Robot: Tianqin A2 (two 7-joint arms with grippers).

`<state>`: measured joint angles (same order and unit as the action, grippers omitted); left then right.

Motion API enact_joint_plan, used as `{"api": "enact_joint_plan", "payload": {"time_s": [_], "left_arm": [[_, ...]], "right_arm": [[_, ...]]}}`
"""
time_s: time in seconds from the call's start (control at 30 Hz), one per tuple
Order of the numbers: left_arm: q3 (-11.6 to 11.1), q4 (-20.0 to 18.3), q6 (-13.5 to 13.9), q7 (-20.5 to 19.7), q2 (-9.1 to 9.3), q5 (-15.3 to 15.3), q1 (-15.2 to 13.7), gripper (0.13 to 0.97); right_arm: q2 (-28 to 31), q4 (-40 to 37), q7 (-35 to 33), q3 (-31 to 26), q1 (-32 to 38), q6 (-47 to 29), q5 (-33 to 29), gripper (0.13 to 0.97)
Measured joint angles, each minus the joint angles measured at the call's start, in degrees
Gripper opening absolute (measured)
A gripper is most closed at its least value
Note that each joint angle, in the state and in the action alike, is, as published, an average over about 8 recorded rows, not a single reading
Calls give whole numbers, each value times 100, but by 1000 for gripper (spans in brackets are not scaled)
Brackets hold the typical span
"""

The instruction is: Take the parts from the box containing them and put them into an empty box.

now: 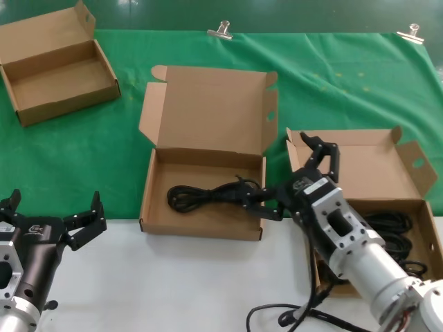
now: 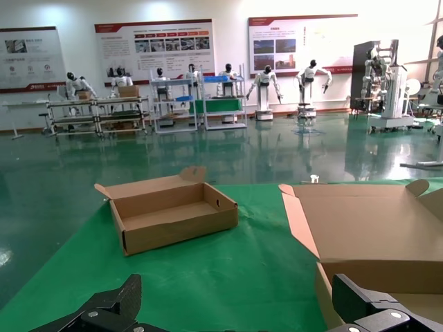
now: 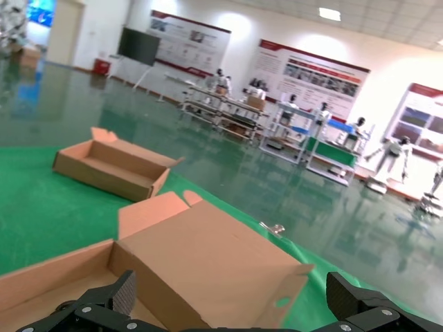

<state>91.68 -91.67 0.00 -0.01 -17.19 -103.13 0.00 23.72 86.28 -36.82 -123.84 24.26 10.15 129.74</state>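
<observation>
The middle box (image 1: 208, 104), wide and shallow with a tall round-tabbed lid, holds one black coiled cord (image 1: 208, 195). The right box (image 1: 367, 162), with a short pointed-ear lid, holds several more black cords (image 1: 400, 238), partly hidden by my right arm. My right gripper (image 1: 294, 180) is open and empty, between the middle box's right front corner and the right box; one fingertip is close to the laid cord's plug end. Its wrist view shows the open gripper (image 3: 232, 297) before the middle box's lid (image 3: 208, 263). My left gripper (image 1: 52, 211) is open and empty at the front left, also seen open in its wrist view (image 2: 239, 304).
A third, smaller open cardboard box (image 1: 59, 66) sits at the far left on the green cloth; it also shows in the left wrist view (image 2: 173, 214). Two metal clips (image 1: 220, 30) hold the cloth's far edge. The white table front carries a loose robot cable (image 1: 291, 315).
</observation>
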Motion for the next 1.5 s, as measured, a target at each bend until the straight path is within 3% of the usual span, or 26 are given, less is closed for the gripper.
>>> {"api": "enact_joint_plan", "payload": {"time_s": [1.07, 1.5], "left_arm": [[0, 0, 0, 1, 0, 0, 0, 966], [0, 0, 0, 1, 0, -1, 0, 966]], "right_arm": [[-564, 466, 3179, 2782, -2098, -877, -2299, 966], [-608, 502, 3429, 2995, -2258, -945, -2477, 966]]}}
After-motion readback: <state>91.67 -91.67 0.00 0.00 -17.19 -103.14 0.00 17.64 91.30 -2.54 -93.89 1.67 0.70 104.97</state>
